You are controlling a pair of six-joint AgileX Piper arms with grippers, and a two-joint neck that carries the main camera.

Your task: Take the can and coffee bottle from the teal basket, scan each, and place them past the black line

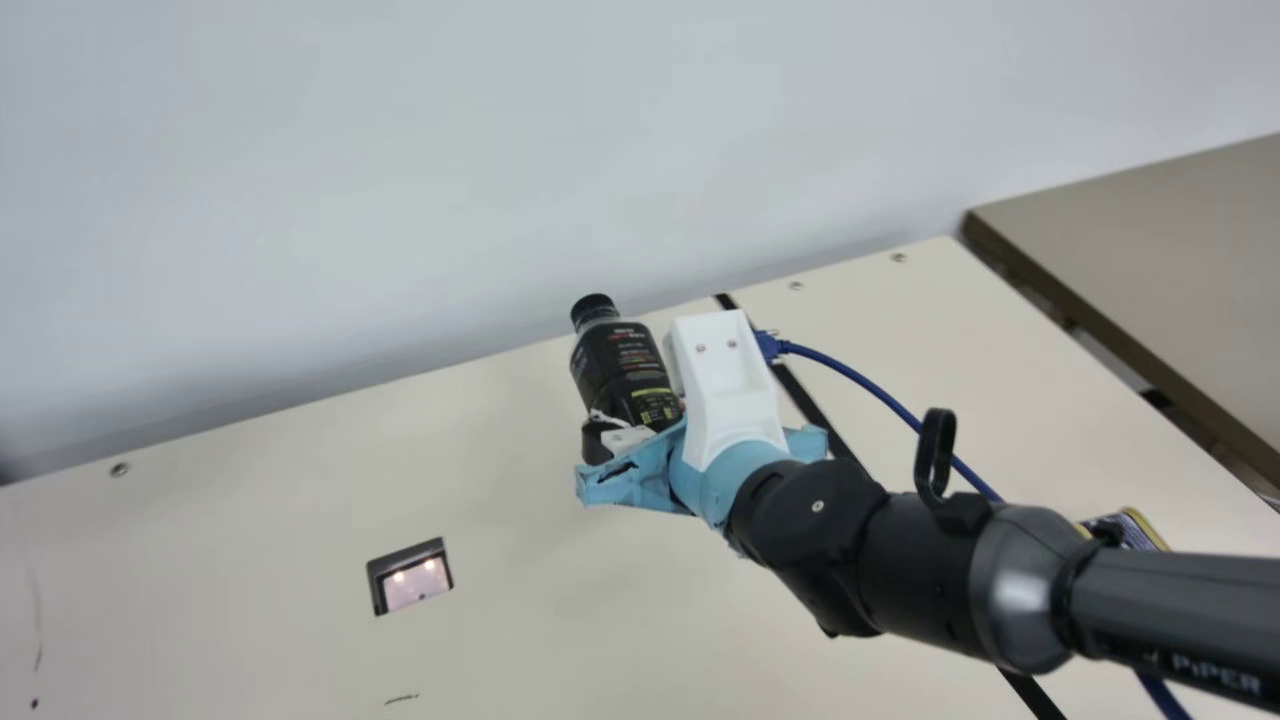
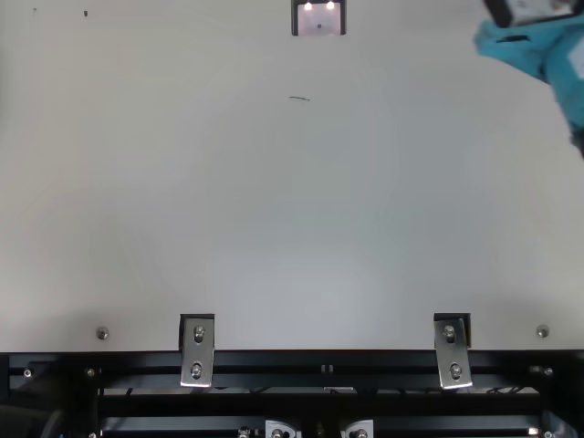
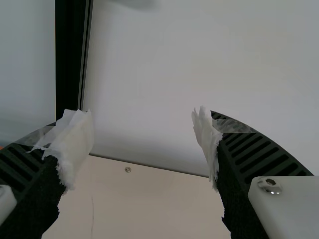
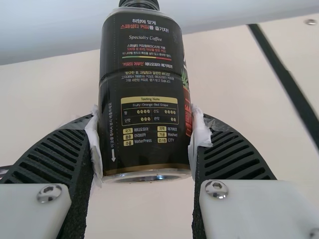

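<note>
Coffee bottle (image 1: 620,365) hung tilted over the table (image 1: 480,440)

In the left wrist view, the left gripper's (image 3: 144,134) jaws stood spread. Beyond the scanner (image 1: 415,583), the right gripper's (image 1: 640,415) jaws pinched the bottle's lower half, near the black line (image 1: 810,408).

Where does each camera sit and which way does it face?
Main view: on the neck, looking down across the table; my right arm shows, holding the bottle.
Top view: above, looking steeply down; part of my right arm shows.
Left wrist view: on that wrist, facing past the table's edge; left gripper open.
Right wrist view: on that wrist, facing the bottle in the right gripper.
Shared: main and top, the lit window; main and right wrist, the bottle.
</note>
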